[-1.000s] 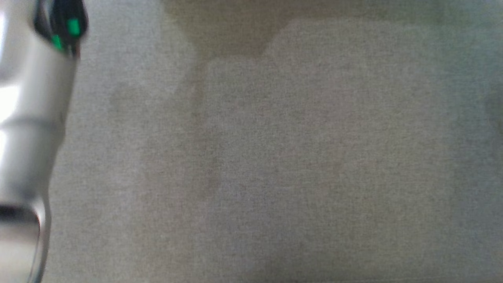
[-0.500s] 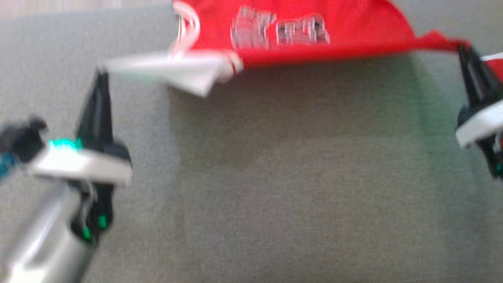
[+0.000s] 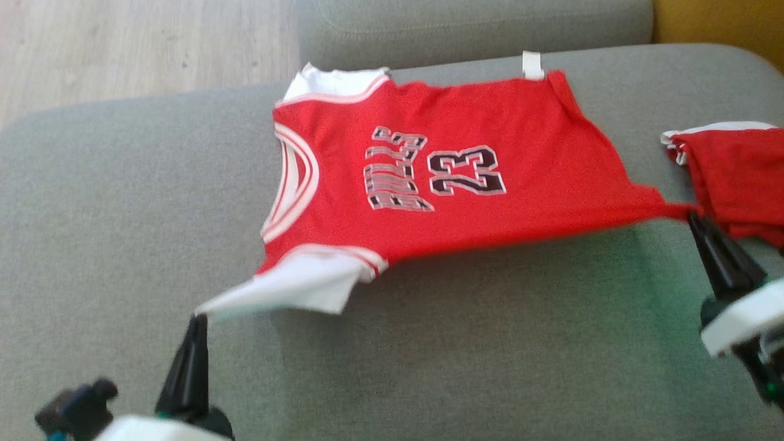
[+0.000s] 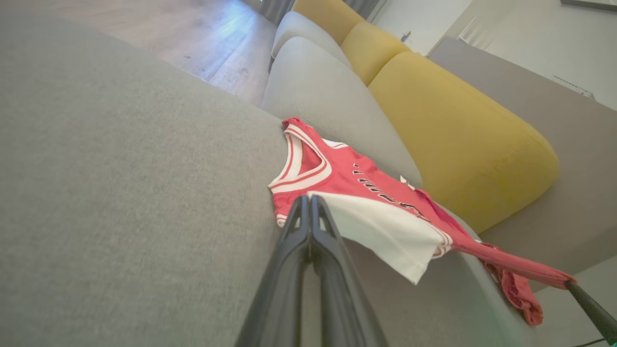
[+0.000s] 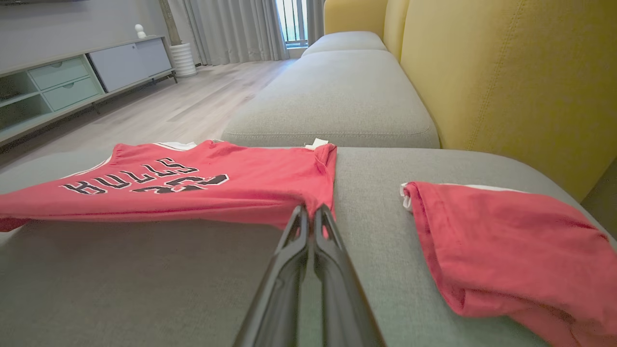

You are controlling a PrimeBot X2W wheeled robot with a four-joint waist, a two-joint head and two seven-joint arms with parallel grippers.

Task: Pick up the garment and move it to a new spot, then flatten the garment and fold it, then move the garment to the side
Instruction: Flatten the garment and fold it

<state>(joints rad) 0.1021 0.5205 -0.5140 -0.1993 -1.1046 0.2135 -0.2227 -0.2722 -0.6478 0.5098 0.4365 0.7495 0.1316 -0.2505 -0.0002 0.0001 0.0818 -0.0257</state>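
Note:
The garment point(image 3: 453, 177) is a red jersey with white trim and the number 23, stretched across the grey sofa seat point(image 3: 122, 214). My left gripper point(image 3: 199, 320) is shut on its white sleeve corner at the lower left; in the left wrist view the left gripper point(image 4: 309, 200) pinches the white cloth of the garment point(image 4: 381, 226). My right gripper point(image 3: 693, 215) is shut on the red hem corner at the right. The right wrist view has the right gripper point(image 5: 311, 212) clamped on the edge of the garment point(image 5: 193, 185). The near edge of the jersey hangs lifted between the two grips.
A second red cloth point(image 3: 735, 177), folded, lies on the seat to the right, close to my right gripper. Yellow back cushions point(image 5: 506, 77) stand behind the sofa. Wood floor point(image 3: 141, 43) lies beyond the seat's far left edge. A second grey seat cushion point(image 5: 332, 96) adjoins this one.
The head camera has swung, so the whole jersey has come into its view. Both grippers stay shut on their corners, holding the near edge taut.

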